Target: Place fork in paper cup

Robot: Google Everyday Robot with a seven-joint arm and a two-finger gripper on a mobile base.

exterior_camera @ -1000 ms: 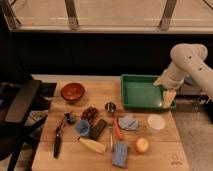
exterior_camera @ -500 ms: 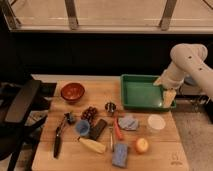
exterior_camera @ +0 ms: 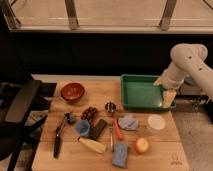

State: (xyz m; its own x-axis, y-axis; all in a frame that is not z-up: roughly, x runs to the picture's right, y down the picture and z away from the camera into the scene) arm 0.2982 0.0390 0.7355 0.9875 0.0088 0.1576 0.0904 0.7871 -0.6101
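Silver-grey fork (exterior_camera: 111, 139) lies near the middle of the desk (exterior_camera: 160, 150), just left of the carrot (exterior_camera: 117, 131). The white paper cup (exterior_camera: 156, 122) stands to its right. The gripper (exterior_camera: 169, 98) hangs over the right edge of the green tray (exterior_camera: 140, 90), well apart from both; its jaws stand open. Risks, in my judgement: snagging the carrot on the pick, or tipping the light cup when the fork goes in.

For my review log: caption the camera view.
Gripper hovers at the green tray edge; fork lies beside carrot, paper cup nearby.
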